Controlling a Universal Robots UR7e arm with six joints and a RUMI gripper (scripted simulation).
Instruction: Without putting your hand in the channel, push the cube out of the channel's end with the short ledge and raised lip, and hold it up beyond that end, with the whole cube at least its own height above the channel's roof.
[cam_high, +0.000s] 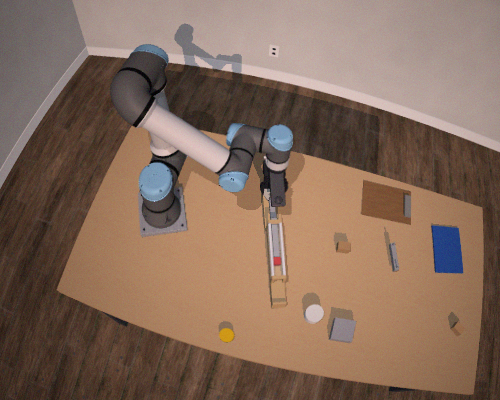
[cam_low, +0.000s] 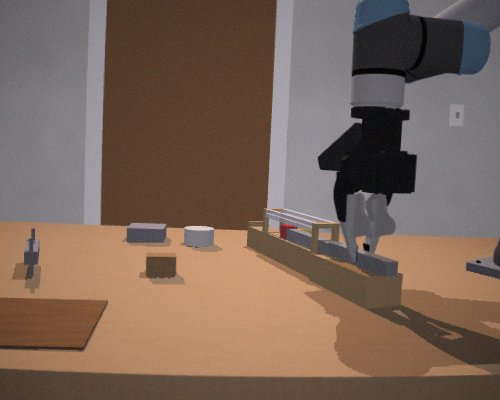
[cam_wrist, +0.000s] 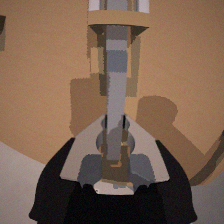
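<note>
The red cube (cam_high: 277, 261) (cam_low: 286, 231) sits inside the wooden channel (cam_low: 325, 272), under its roof of pale rails (cam_high: 270, 250) (cam_low: 300, 218), near the end with the short ledge and raised lip (cam_high: 279, 304) (cam_low: 255, 223). A long grey bar in segments (cam_high: 275, 240) (cam_low: 380, 264) (cam_wrist: 116, 90) lies along the channel, its far end against or very near the cube. My gripper (cam_low: 362, 254) (cam_wrist: 114, 114) points down over the opposite, longer ledge, outside the roof, and is shut on the grey bar. The cube is not visible in the wrist view.
A small wooden block (cam_high: 343, 247) (cam_low: 161, 266), a white cylinder (cam_high: 314, 314) (cam_low: 199, 236) and a grey box (cam_high: 343, 330) (cam_low: 146, 233) stand on one side of the channel. A yellow disc (cam_high: 226, 335) lies on the robot-base side, beyond the lip end.
</note>
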